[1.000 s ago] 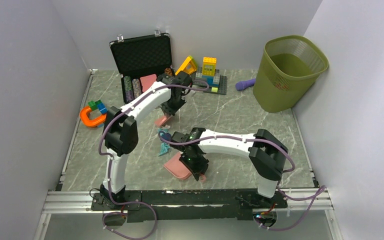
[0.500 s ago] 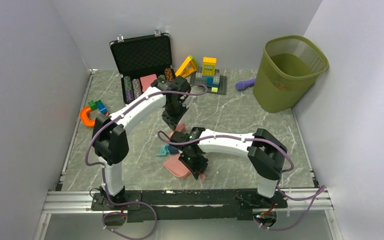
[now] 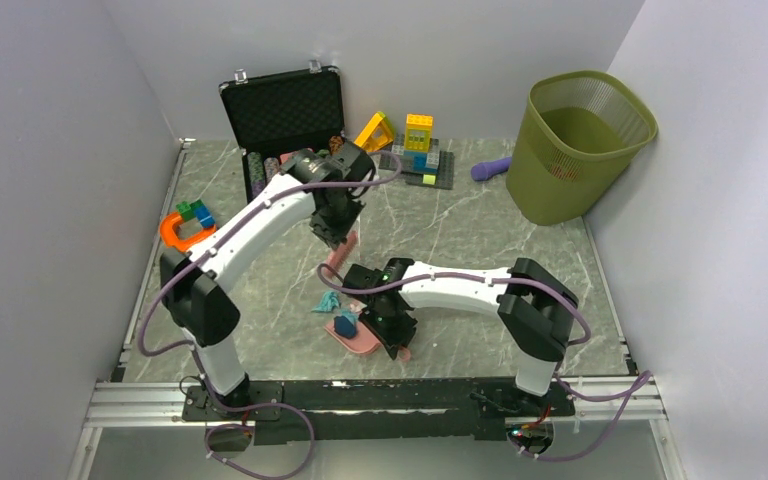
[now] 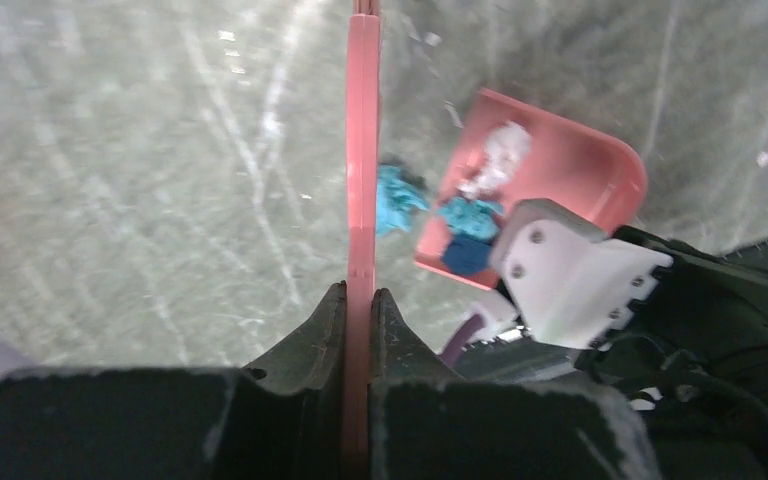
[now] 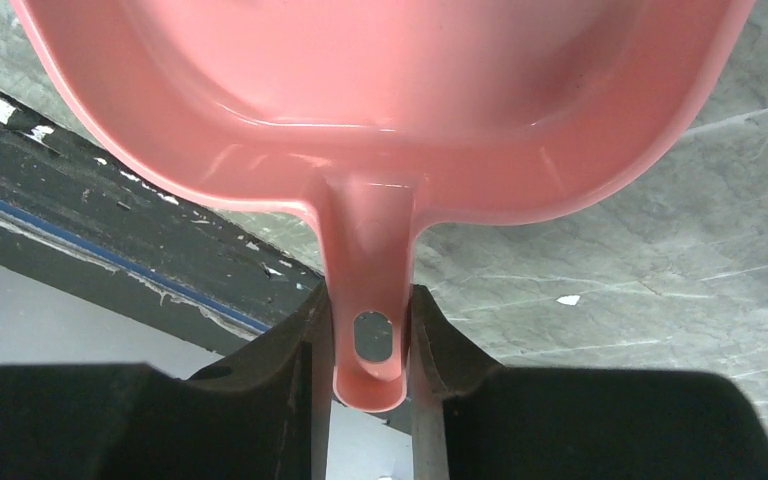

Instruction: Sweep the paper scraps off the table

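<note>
My left gripper (image 4: 360,295) is shut on a thin pink sweeper blade (image 4: 362,150), seen edge-on; in the top view the gripper (image 3: 332,228) holds the blade (image 3: 341,254) down towards the table (image 3: 460,235). My right gripper (image 5: 370,300) is shut on the handle of a pink dustpan (image 5: 390,100), which lies near the front edge (image 3: 358,342). White (image 4: 500,152), teal (image 4: 470,215) and dark blue (image 4: 465,255) paper scraps lie in the dustpan (image 4: 590,170). One teal scrap (image 4: 395,195) lies on the table beside the blade and just outside the pan's mouth (image 3: 326,302).
A green wastebasket (image 3: 575,145) stands at the back right. An open black case (image 3: 285,115) with poker chips, building blocks (image 3: 418,150) and a purple object (image 3: 490,168) line the back. An orange U-shaped piece (image 3: 182,236) lies at the left. The metal frame (image 3: 380,395) runs along the front.
My left arm has swept the pink blade towards the dustpan, pushing the scraps along. A dark blue scrap now lies in the pan. The right gripper and dustpan have stayed put.
</note>
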Robot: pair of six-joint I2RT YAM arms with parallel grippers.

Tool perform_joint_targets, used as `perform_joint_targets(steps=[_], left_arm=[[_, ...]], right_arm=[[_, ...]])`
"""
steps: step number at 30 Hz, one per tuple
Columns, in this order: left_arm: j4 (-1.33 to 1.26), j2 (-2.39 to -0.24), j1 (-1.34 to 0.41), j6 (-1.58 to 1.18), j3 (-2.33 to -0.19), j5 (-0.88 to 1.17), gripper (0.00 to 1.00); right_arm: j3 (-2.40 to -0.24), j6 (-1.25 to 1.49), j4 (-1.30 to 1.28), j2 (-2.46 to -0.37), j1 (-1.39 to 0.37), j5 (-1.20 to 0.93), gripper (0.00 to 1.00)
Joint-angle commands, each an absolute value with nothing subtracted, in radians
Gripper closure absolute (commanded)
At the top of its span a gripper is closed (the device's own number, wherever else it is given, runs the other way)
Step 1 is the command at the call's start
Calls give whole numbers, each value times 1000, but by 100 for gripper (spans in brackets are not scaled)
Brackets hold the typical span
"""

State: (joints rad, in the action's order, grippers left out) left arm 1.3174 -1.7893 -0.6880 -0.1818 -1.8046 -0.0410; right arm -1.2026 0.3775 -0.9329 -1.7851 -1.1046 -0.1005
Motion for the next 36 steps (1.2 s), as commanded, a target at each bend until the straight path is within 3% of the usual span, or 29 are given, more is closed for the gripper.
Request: perform_joint_targets(steps=[1,5,16,27,36], left_arm=[[1363,-1691,-683,-213,-1850,-321,100],[1370,-1682,-679,-221,-1762,-453,100],[1314,-1836,-673,-184,-1622,-362,100],[1163,-1771,-677,-137,-1562,279,100],[1200,-1674,-697,-175,-1553,411,100]], right_arm=[[-1189,386,-934,-1743,-1102,-66,100],[-1186,390,-930,-1743,-1103,-65,100],[-1214,383,-949,-1758,-1106,-46,100],[-1219,370,-958,-1764,-1118,-44,100],[-1222,367,-947,-1771,-1123,-37,100]])
